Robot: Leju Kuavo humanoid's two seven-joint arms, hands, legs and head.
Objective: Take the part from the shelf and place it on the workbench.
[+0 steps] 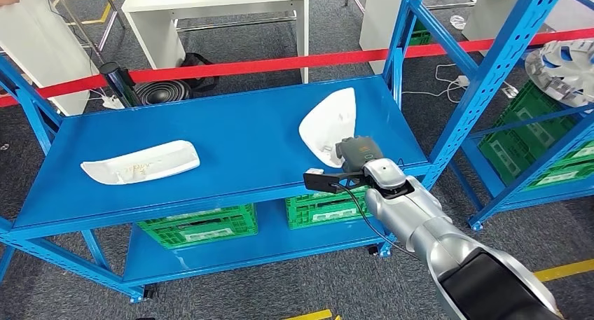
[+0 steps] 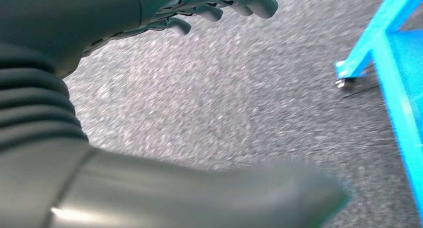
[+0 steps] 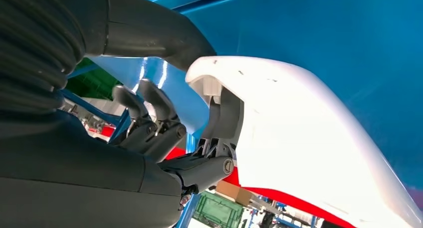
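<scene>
Right hand (image 1: 354,154): I had it at the near end of the white part (image 1: 328,126), at the front edge of the blue shelf (image 1: 231,134). From the right wrist camera, some fingers (image 3: 219,123) were reaching under the part's rim with the thumb lying over the top, while the others were curled clear of it. I judged this a grip closing on the part, not a lift.

White part: lying on the shelf deck, toward its right end, near the upright post (image 1: 401,54); I could not tell whether its near edge was raised off the deck.

Left hand (image 2: 219,6): hanging beside the shelf's foot, above grey carpet (image 2: 224,103), fingers loosely apart and holding nothing.

Second white part (image 1: 140,162): on the same deck, well apart toward the shelf's left end, untouched.

Below the shelf deck: green crates (image 1: 198,225) on the lower level.

Progress: I judged the task to be early. The part was reached and gripped but not off the shelf; lifting it, carrying it and setting it on the workbench all remained.
</scene>
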